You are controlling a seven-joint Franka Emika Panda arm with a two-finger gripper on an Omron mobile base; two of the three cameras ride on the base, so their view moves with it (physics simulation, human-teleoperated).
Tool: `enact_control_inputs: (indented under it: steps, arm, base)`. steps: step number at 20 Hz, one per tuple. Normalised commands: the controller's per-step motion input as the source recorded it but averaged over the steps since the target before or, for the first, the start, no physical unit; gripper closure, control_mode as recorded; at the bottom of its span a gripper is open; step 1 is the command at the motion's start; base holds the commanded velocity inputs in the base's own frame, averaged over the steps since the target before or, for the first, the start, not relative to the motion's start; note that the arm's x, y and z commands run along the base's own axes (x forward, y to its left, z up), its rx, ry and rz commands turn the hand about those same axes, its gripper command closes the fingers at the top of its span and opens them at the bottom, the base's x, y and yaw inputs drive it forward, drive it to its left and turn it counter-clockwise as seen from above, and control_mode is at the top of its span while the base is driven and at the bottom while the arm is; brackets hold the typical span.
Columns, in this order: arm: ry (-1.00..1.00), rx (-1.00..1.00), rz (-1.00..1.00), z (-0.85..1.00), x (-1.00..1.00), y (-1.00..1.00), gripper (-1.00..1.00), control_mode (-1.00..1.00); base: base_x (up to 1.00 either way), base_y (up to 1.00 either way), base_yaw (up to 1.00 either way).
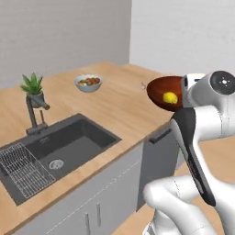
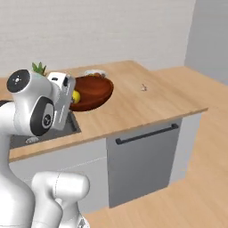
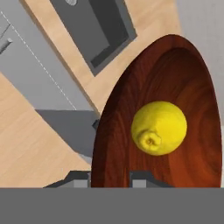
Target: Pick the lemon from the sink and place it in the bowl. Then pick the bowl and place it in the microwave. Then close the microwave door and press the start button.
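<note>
Hand view looks straight along the gripper point(image 3: 111, 178), whose two dark tips sit either side of the near rim of the bowl point(image 3: 175, 87), so it reads as clamped on that rim. The lemon point(image 3: 159, 127) lies inside, just beyond the tips and touching the bowl's floor, its nubbed end turned toward the camera. From the left base view the bowl point(image 1: 161, 89) hangs in the air off the wrist, tipped somewhat, its opening still facing mostly up, with the lemon point(image 1: 170, 97) low in it; the right base view shows the same pair, bowl point(image 2: 94, 91) and lemon point(image 2: 76, 96), above the wooden counter point(image 2: 147, 102) and clear of it.

The sink point(image 1: 69, 142) is well to the left of the load, its faucet point(image 1: 34, 110) and the pale fruit bowl point(image 1: 88, 83) nowhere near the carry path. My judgement: the lemon step is done and the bowl is in transit to the microwave. Its tilt is the risk, since the lemon could roll out over the lower rim; open air surrounds the bowl on all sides
</note>
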Motion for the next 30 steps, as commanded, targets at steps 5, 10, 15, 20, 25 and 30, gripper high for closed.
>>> enact_control_inputs:
  steps: [5,10,15,20,25,30]
  arm:
    - [0.00,0.00,0.00,0.00,0.00,0.00,1.00,1.00]
    - [0.00,0.00,0.00,0.00,0.00,0.00,1.00,1.00]
    - [0.00,0.00,0.00,0.00,0.00,0.00,1.00,1.00]
    - [0.00,0.00,0.00,0.00,0.00,0.00,1.00,1.00]
    - [0.00,0.00,0.00,0.00,0.00,0.00,1.00,1.00]
    - [0.00,0.00,0.00,0.00,0.00,0.00,1.00,1.00]
  base:
    - [0.00,0.00,-0.99]
    - [0.00,-0.12,-0.93]
    - [0.05,-0.34,-0.82]
    - [0.54,-0.17,-0.62]
    - [0.98,0.07,-0.29]
    - [1.00,0.05,-0.18]
